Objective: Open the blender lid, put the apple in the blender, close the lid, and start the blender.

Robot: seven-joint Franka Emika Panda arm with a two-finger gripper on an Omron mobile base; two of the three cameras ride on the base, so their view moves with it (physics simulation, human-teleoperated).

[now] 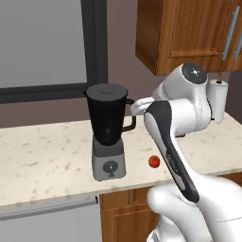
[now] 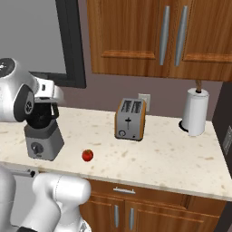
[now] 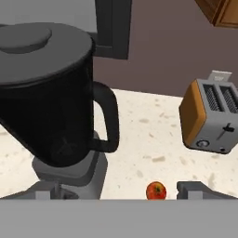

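The blender [image 1: 108, 134] stands on the counter, a dark jar with a side handle on a grey base with a front dial. Its black lid [image 1: 107, 90] sits shut on the rim, and fills the upper left of the hand view as lid [image 3: 37, 39] over jar [image 3: 46, 107]. The red apple [image 1: 154, 161] lies on the counter to the right of the base, apart from it; the hand view shows the apple [image 3: 156, 190] low down. My gripper [image 3: 123, 193] hovers to the right of the jar's handle, open, with nothing between its fingers.
An orange-sided toaster [image 2: 130, 118] stands further right on the counter [image 2: 172, 154]. A paper towel roll [image 2: 195, 111] is at the far right against the wall. Wooden cabinets [image 2: 149, 36] hang above. A dark-framed window [image 1: 42, 42] is behind the blender.
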